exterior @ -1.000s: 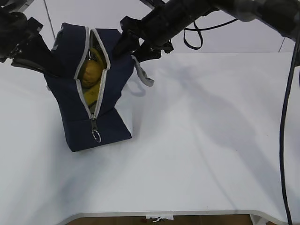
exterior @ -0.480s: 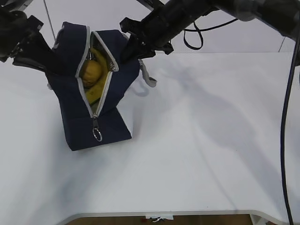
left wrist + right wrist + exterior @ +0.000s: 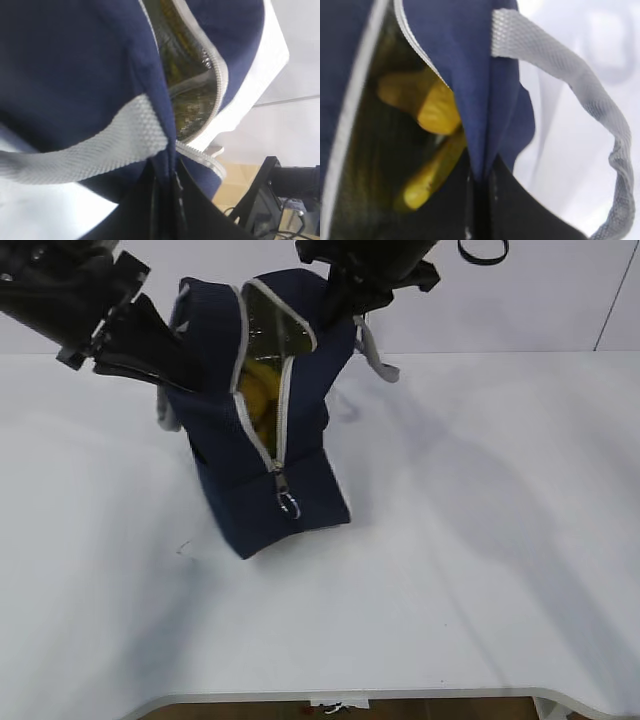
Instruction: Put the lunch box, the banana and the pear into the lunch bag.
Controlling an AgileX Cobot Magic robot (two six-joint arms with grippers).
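The right fingers (image 3: 479, 200) are pinched tight on the navy rim of the lunch bag (image 3: 262, 455), just beside a grey handle (image 3: 580, 100); the left fingers (image 3: 164, 200) clamp the opposite rim the same way. Held from both sides, seemingly to keep the mouth spread and the bag up, it leans over the tabletop (image 3: 480, 540), its long axis tilted, base toward the camera. The zipper (image 3: 262, 440) gapes; inside lies the banana (image 3: 427, 175), pointing down into the bag, with what is likely the pear (image 3: 427, 102) above it.

White table (image 3: 480, 570), pale wall (image 3: 530, 300)
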